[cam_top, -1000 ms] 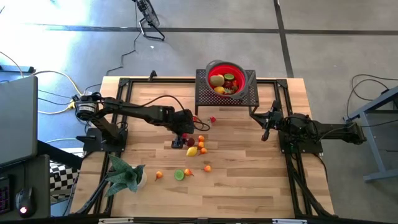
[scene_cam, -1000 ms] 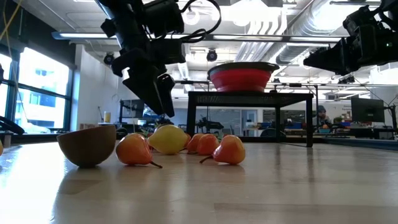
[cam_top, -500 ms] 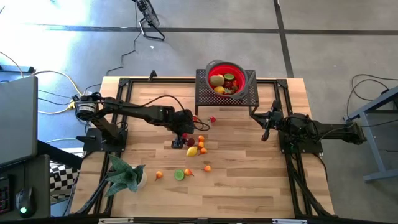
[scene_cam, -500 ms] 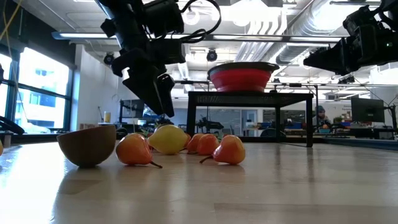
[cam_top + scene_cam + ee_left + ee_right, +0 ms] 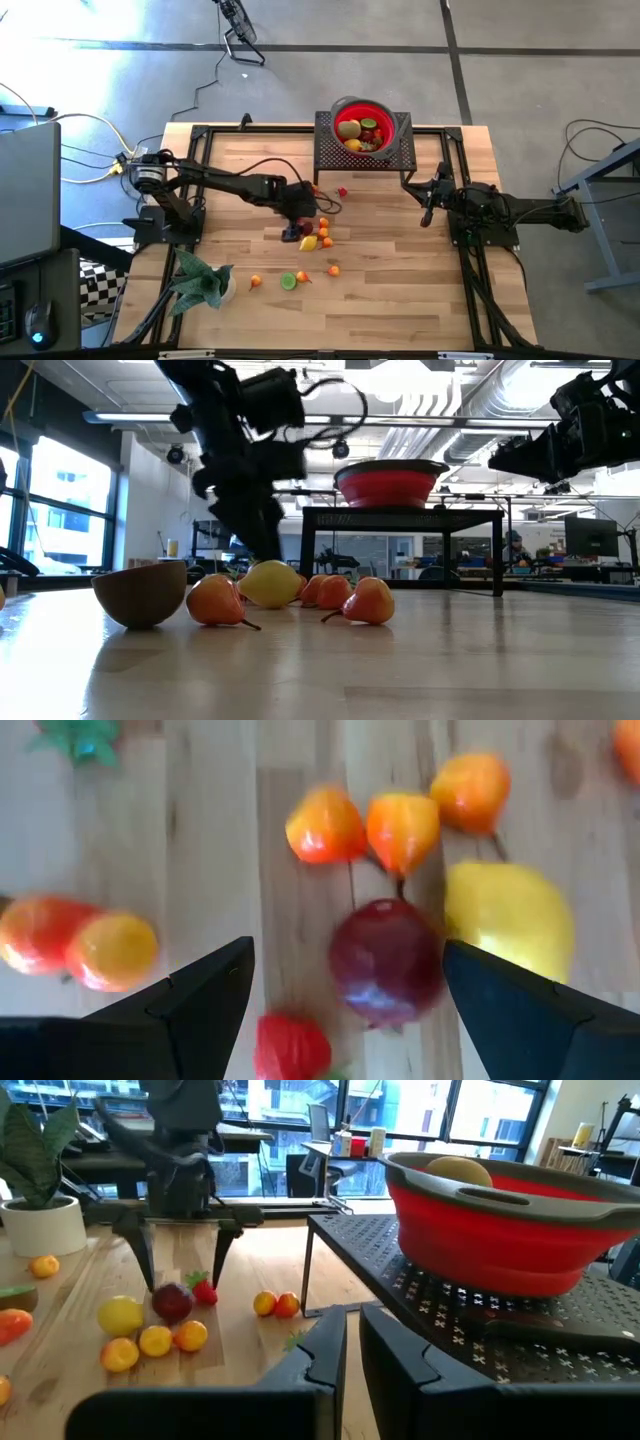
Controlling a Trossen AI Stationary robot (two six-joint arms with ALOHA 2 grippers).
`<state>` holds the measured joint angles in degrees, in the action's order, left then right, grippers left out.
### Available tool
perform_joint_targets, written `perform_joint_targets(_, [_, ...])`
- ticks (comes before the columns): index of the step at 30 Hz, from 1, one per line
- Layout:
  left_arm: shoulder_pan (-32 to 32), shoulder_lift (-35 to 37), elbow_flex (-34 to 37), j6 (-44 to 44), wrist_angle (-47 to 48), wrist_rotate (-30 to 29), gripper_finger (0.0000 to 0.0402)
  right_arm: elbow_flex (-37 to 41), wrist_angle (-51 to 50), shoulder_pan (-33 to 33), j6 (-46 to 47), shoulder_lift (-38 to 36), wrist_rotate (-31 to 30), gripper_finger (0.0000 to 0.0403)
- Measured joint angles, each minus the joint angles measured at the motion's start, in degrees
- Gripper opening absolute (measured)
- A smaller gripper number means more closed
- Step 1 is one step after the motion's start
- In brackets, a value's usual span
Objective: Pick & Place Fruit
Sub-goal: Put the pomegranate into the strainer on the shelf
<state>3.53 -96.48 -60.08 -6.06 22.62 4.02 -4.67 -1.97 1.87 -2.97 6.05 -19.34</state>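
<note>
My left gripper point(image 5: 345, 985) is open and points down over a cluster of toy fruit in the middle of the table point(image 5: 295, 232). A dark-red plum point(image 5: 388, 960) and a red strawberry point(image 5: 292, 1045) lie on the wood between its fingers, apart from both. A yellow lemon point(image 5: 510, 920) and small orange-red pears lie just beyond. The right wrist view shows that gripper point(image 5: 182, 1250) standing over the plum point(image 5: 172, 1302). More fruit lies nearer the near edge, among it a kiwi half. My right gripper point(image 5: 428, 205) waits, shut, at the table's right.
A red bowl point(image 5: 340, 103) holding several fruits sits on a black mesh stand point(image 5: 330, 150) at the far edge. A green leafy plant point(image 5: 200, 283) stands at the near left. A lone strawberry point(image 5: 342, 191) lies before the stand. A brown kiwi half point(image 5: 140, 592) rests close to the low camera.
My left gripper has shifted a little toward the table's right and near edge, coming down over the plum and strawberry. It shows blurred in the low view. The fruit has stayed in place.
</note>
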Motion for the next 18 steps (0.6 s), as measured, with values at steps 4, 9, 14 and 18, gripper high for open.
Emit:
perform_joint_targets(4, [-0.3,-0.9,0.0,0.3,0.0,0.0,0.0319,0.0,-1.0,0.0,0.1,0.2,-0.1,0.0026])
perform_joint_targets(9, [-0.3,-0.9,0.1,0.3,-0.2,1.0,0.0319,0.0,-0.9,0.0,0.1,0.6,-0.1,0.0026])
perform_joint_targets(14, [-0.2,-0.9,0.1,0.3,0.3,0.9,0.0319,0.0,-0.9,0.0,0.1,0.6,-0.2,0.0026])
perform_joint_targets(18, [-0.2,-0.9,0.1,0.4,1.1,0.9,0.0319,0.0,-0.9,0.0,0.0,0.6,-0.2,0.0026])
